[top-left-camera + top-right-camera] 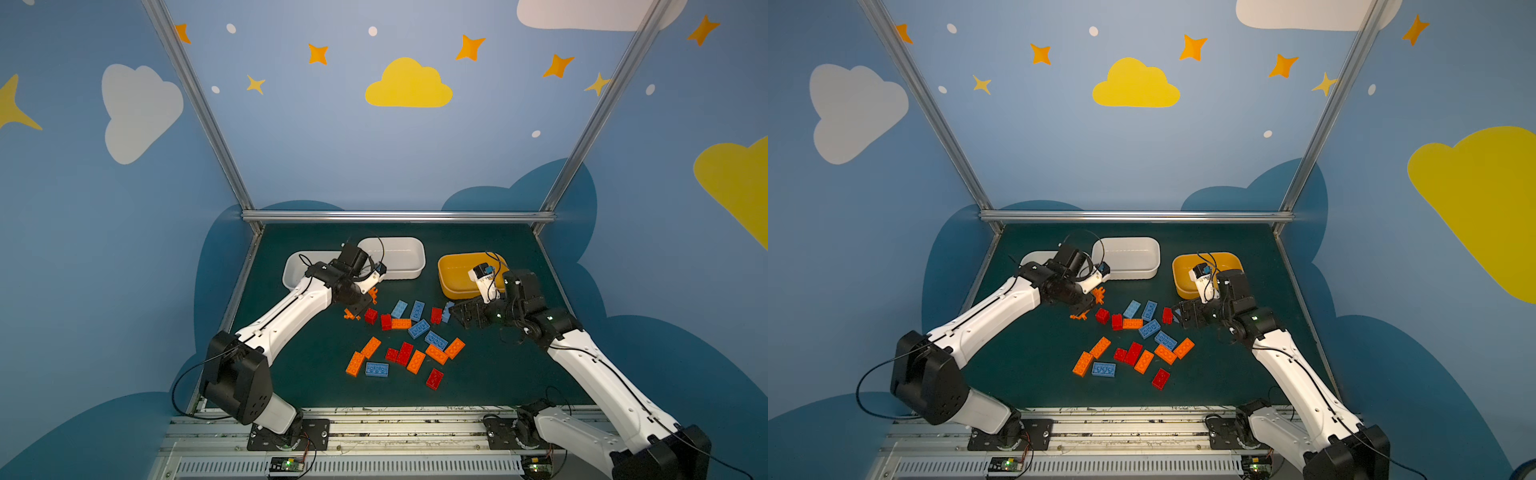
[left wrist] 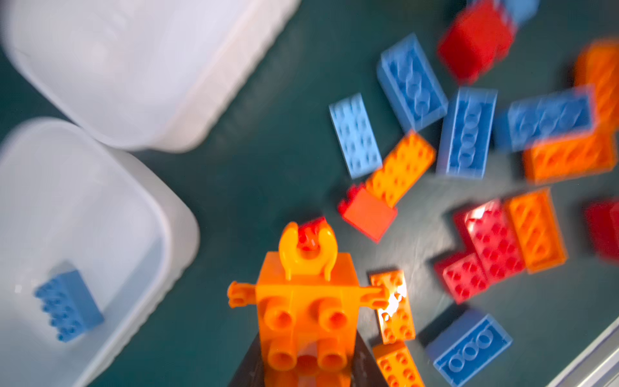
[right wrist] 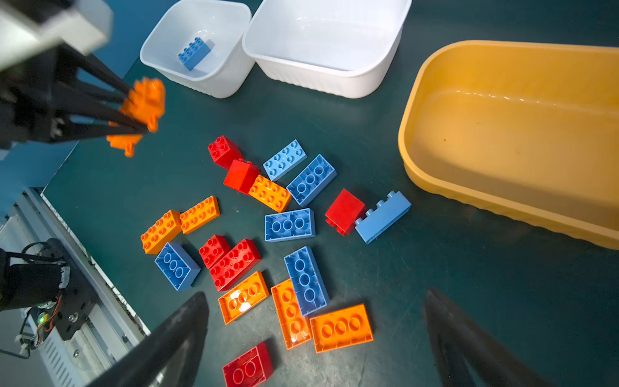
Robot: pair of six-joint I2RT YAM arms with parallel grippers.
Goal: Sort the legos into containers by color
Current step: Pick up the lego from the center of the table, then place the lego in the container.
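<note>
Left wrist footage gives us the closest look at the orange plastic pegged lego piece [image 2: 306, 301]: we see it pinched between the dark fingers of the left gripper [image 3: 139, 109], which is closed on it and holds it above the dark green table mat [image 3: 469, 268]. Around them, the blue, orange and red studded plastic bricks [image 3: 289, 224] lie scattered on the mat, several touching one another. Farther back we find one blue studded brick [image 3: 194, 53] inside a white rounded plastic tub [image 3: 207, 83]. The second white plastic tub [image 3: 321, 80] stands just beside it, and the yellow plastic tub [image 3: 502, 140] stands apart from both, on the right arm's side. Our right gripper [image 3: 316, 295] hangs over the scattered bricks with its jaws spread wide and nothing between them, near the yellow tub in both top views.
</note>
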